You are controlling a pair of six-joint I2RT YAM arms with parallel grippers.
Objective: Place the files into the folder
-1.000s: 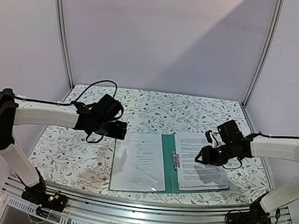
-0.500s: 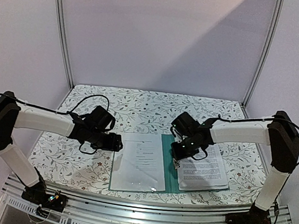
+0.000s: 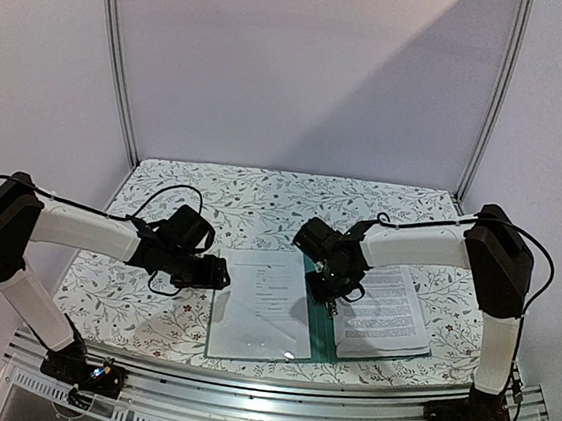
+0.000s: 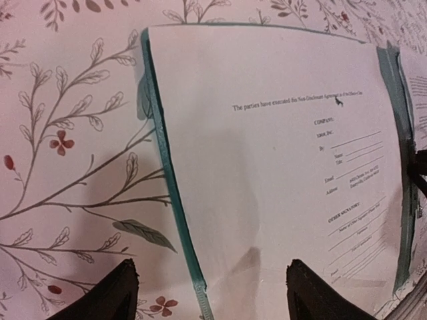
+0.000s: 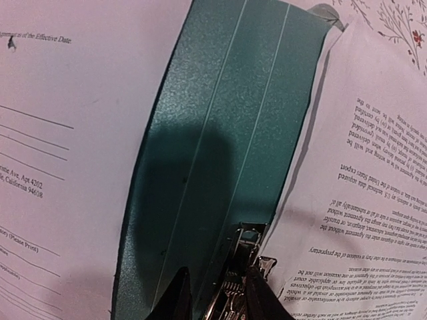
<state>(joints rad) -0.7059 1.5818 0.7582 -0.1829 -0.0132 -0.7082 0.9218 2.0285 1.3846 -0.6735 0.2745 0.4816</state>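
— folder [image 3: 321,325] first: where is it?
— open flat on the flowered table [image 3: 263,194], near the front edge, with its teal spine running up the middle.
— files [image 3: 388,312]?
— text pages lie on the folder's right half. one more sheet [image 3: 259,304], with signature lines, covers the left half.
— left gripper [image 4: 210,297]?
— it hangs low beside the folder's left edge. fingers [image 4: 113,297] are spread wide, nothing between them.
— right gripper [image 5: 220,300]?
— down over the spine, at the near end of it in the wrist view. its fingers [image 5: 175,303] are drawn close together, with the silver clip [image 5: 235,277] between them. whether they truly pinch it, i cannot tell.
— clip against the files?
— its right side sits just at the edge of the text pages, which overlap the spine there.
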